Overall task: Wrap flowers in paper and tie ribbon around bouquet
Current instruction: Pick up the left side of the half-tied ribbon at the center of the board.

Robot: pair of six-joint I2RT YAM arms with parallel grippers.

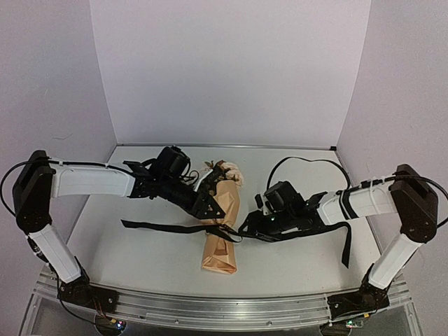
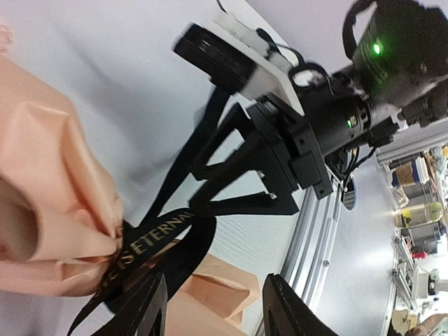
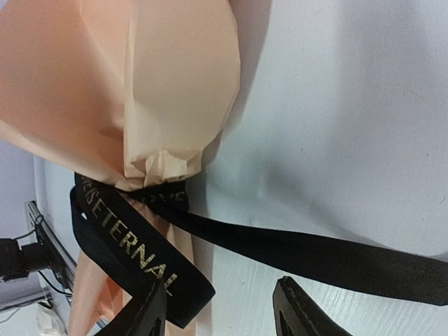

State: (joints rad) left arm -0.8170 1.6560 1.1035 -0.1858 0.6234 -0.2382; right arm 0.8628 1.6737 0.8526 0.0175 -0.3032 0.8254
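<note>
flowers (image 1: pixel 227 171): stems hidden inside paper (image 1: pixel 218 255)
ribbon (image 3: pixel 133 252) lettering: partly hidden by folds
right gripper (image 3: pixel 220 292) fingers (image 3: pixel 301 311): cut off, bottom edge

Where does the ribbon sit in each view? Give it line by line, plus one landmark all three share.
Top external: the ribbon stretches left to right, crossing the bouquet at its middle.
Left wrist: the ribbon, lettering showing, sits lower left, wrapped around the pinched paper.
Right wrist: the lettered ribbon loops at lower left; a plain length runs to the right edge.
Shared landmark: the bouquet's cinched waist.
</note>
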